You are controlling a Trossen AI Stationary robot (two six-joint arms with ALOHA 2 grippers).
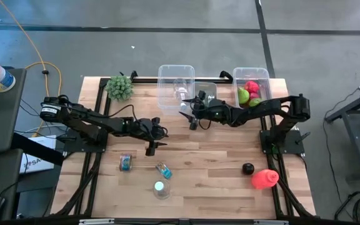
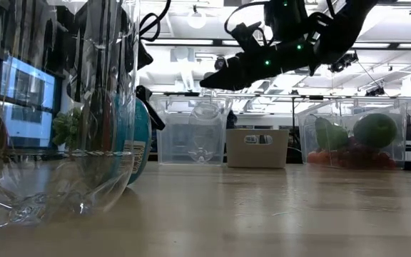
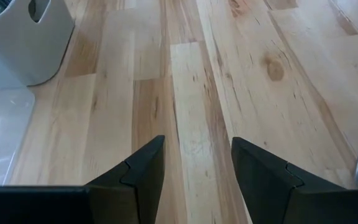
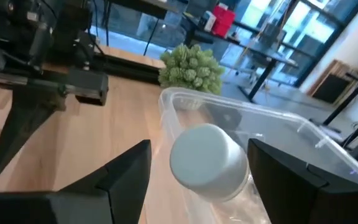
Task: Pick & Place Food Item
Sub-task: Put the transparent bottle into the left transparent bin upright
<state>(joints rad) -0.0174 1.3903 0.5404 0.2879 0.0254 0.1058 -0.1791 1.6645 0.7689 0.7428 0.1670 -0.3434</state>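
Observation:
The food, a green apple [image 1: 243, 95] and red fruit [image 1: 251, 87], lies in the clear bin [image 1: 265, 74] at the far right; the low view shows it too [image 2: 374, 130]. My right gripper [image 1: 187, 118] is open and hovers by the near edge of a second clear bin [image 1: 161, 94]. A clear bottle [image 1: 180, 91] lies in that bin. Its grey cap [image 4: 207, 160] shows between my right fingertips, apart from them. My left gripper [image 1: 150, 147] is open over bare wood [image 3: 194, 124], mid-table.
A grey tub [image 1: 209, 89] sits between the two bins, and a green plant [image 1: 119, 87] stands at the far left. Near the table's front lie a teal can [image 1: 125, 162], a small bottle [image 1: 163, 170], a clear capped bottle [image 1: 160, 189], a black item [image 1: 247, 168] and a red item [image 1: 264, 179].

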